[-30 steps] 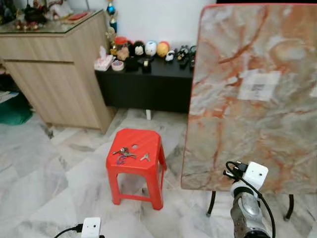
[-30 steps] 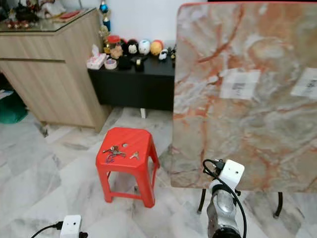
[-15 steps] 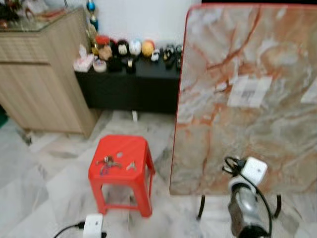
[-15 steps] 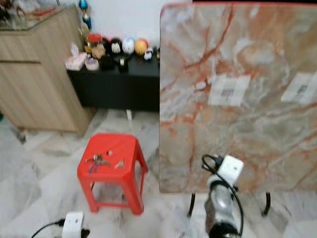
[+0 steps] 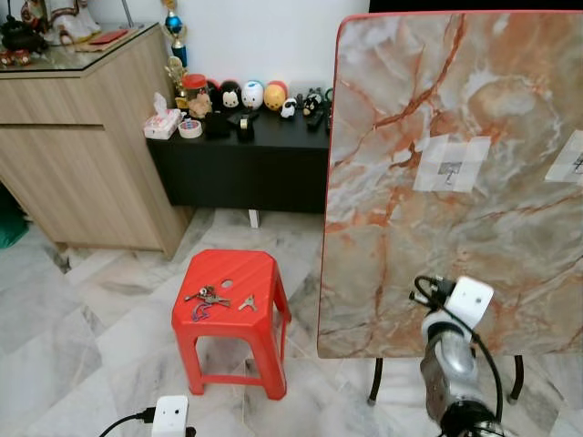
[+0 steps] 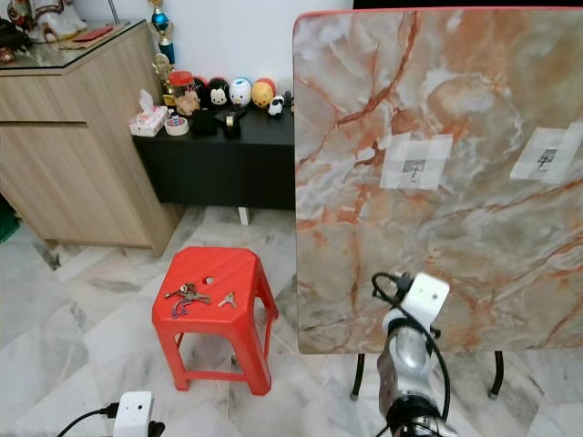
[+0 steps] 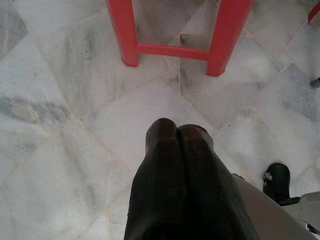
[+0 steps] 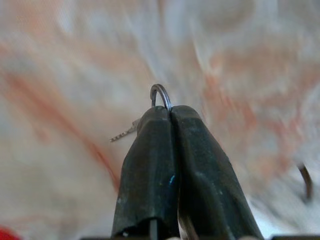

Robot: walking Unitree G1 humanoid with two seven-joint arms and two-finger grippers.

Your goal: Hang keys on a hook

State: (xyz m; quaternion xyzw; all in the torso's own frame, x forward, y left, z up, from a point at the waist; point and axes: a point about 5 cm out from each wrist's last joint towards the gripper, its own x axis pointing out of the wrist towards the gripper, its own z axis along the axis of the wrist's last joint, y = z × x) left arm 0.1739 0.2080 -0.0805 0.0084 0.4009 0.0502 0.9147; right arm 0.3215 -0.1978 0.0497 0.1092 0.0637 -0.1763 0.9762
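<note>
The right end effector (image 8: pixel 167 112) is pinching a key ring (image 8: pixel 160 95) between its 2 fingers, which are pressed together, and a key (image 8: pixel 125 132) is sticking out beside them. It is pointing at the upright marble board (image 6: pixel 437 173), where 2 hooks (image 6: pixel 414 167) are sitting on taped patches. The left end effector (image 7: pixel 176 131) is hanging over the floor (image 7: pixel 60 100) with its fingers pressed together. More keys (image 5: pixel 208 298) are lying on the red stool (image 5: pixel 230 309), left of the board.
</note>
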